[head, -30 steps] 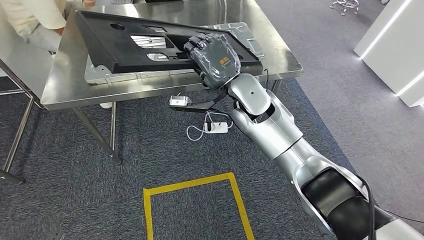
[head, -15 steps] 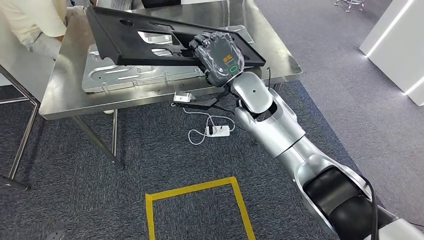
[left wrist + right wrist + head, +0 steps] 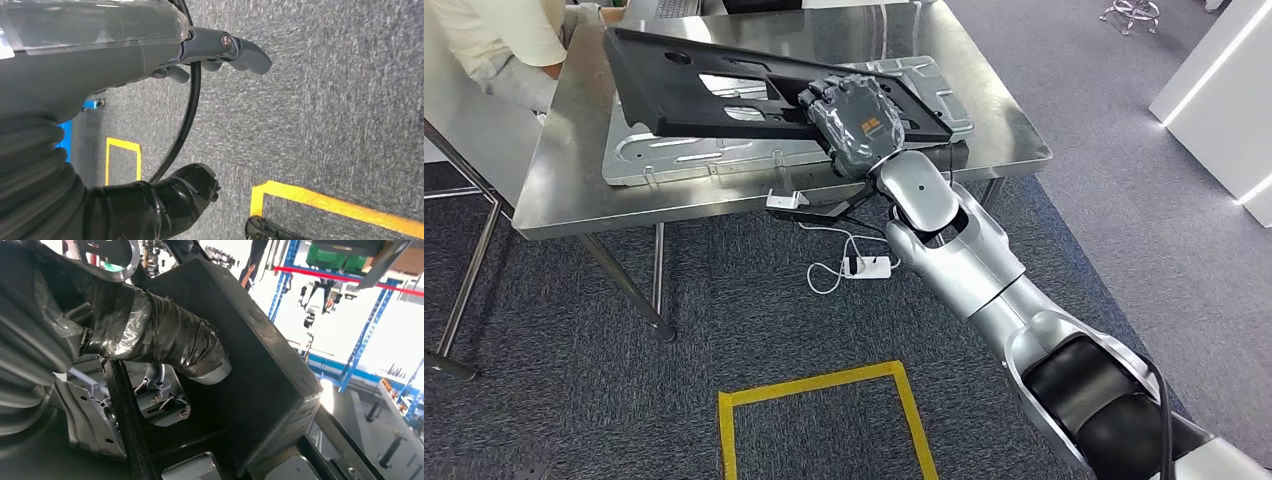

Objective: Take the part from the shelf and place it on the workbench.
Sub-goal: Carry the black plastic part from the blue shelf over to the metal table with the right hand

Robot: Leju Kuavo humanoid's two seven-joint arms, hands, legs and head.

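The part is a long black plastic panel (image 3: pixel 714 90) with cut-outs. My right hand (image 3: pixel 859 120) grips its near right end and holds it tilted above the steel workbench (image 3: pixel 574 190), its left end higher. It hangs over a silver metal plate (image 3: pixel 684 160) lying on the bench. In the right wrist view, my taped thumb (image 3: pixel 170 345) presses on the black panel (image 3: pixel 260 365). My left hand (image 3: pixel 220 47) hangs over the grey carpet with its fingers apart and nothing in them.
A person (image 3: pixel 504 40) sits at the bench's far left corner. A white power strip (image 3: pixel 869 265) and cable lie on the carpet under the bench edge. A yellow taped square (image 3: pixel 824 385) marks the floor in front. White cabinets (image 3: pixel 1224 110) stand at the right.
The view has shifted a little. My right hand has carried the black panel farther across the bench, and more of the silver plate's near edge shows beneath it.
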